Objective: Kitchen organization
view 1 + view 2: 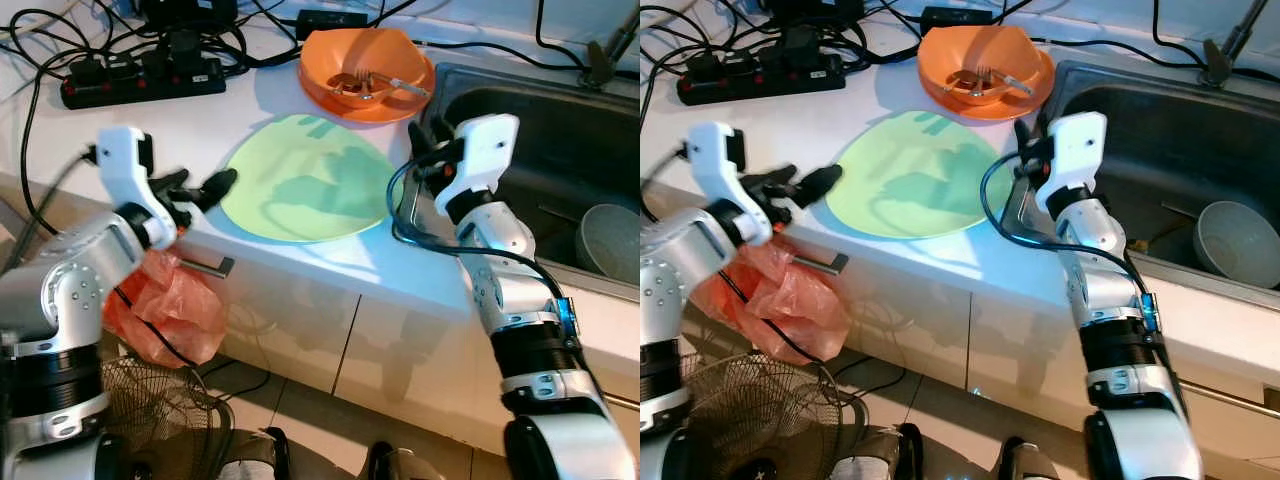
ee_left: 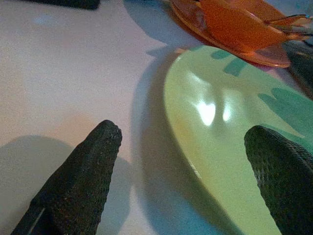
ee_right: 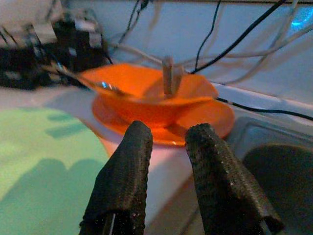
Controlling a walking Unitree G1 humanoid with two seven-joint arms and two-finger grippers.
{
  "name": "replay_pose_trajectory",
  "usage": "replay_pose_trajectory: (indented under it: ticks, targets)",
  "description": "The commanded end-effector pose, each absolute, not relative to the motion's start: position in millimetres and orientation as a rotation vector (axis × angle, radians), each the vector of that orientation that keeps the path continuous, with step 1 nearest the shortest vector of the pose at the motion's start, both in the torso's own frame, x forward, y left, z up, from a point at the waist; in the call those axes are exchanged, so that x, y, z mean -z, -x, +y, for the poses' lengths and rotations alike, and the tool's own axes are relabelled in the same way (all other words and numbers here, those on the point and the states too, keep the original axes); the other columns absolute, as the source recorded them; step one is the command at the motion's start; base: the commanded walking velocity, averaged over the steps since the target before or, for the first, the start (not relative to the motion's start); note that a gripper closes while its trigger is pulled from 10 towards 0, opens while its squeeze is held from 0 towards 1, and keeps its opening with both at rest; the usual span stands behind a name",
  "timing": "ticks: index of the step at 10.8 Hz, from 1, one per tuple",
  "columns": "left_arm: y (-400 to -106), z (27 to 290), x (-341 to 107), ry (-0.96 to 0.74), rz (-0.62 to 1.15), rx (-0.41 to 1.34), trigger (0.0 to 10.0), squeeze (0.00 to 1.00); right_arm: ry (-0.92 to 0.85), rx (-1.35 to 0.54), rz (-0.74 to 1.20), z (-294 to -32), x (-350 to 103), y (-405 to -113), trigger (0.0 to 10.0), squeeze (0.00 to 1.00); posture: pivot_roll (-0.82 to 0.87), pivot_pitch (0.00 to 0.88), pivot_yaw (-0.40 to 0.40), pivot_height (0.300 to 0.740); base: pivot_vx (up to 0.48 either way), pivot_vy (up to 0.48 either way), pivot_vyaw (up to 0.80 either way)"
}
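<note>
- Two pincers are up over the white desk (image 1: 150,125), and the big green plate (image 1: 305,180) sits dead centre of the frame between them.
- Left pincer (image 1: 200,190) is at centre-left, fingers spread wide and holding nothing; its tips point right, straight at the plate's left rim.
- In the left wrist view that rim runs into the gap: one finger (image 2: 80,181) is over bare desk, the other (image 2: 283,176) over the green surface, so the edge is straddled but not yet pinched.
- Right pincer (image 1: 420,150) is at centre-right, just off the plate's right edge, beside the sink (image 1: 560,130). Its fingers (image 3: 122,181) stand only a narrow gap apart with nothing between them.
- That right pincer looks toward the top of the frame, at the orange bowl (image 1: 365,60) on its orange plate (image 1: 330,95), with cutlery (image 1: 385,82) lying in the bowl.
- The key relation: the green plate lies flat, its left rim right at the left pincer and facing it, so I'd judge the left arm better placed for the plate; the orange stack is straight ahead of the right arm.
- Lower right, a grey bowl (image 1: 610,240) rests in the sink, which looks like a likely destination.
- Watch the upper left: a power strip (image 1: 140,80) and cables (image 1: 60,30) crowd the desk there.
</note>
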State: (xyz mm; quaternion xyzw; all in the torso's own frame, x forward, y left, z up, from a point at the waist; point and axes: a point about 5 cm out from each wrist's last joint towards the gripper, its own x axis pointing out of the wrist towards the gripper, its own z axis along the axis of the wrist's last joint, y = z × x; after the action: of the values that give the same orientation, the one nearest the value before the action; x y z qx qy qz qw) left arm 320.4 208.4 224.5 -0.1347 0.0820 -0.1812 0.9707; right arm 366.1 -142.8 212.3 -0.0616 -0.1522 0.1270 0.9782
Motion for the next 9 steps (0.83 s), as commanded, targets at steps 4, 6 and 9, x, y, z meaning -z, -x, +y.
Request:
replay_pose_trajectory:
  ticks: [4,6,9]
  targets:
    - [-321.0,205.0,-235.6,0.376,0.198,0.404,10.0,0.00,0.267,-0.238,-0.316,-145.1,-209.3,-365.4,10.0,0.00,0.11,0.184,0.024,0.740,0.000,0.000,0.00]
    - [-320.5,205.2,-237.3,0.380,0.225,0.399,10.0,0.00,0.305,-0.240,-0.320,-144.5,-209.4,-365.4,10.0,0.00,0.11,0.184,0.024,0.740,0.000,0.000,0.00]
    - [-320.6,205.7,-236.0,0.355,0.295,0.385,10.0,0.00,0.366,-0.262,-0.306,-142.8,-205.7,-365.2,10.0,0.00,0.11,0.185,0.027,0.740,0.000,0.000,0.00]
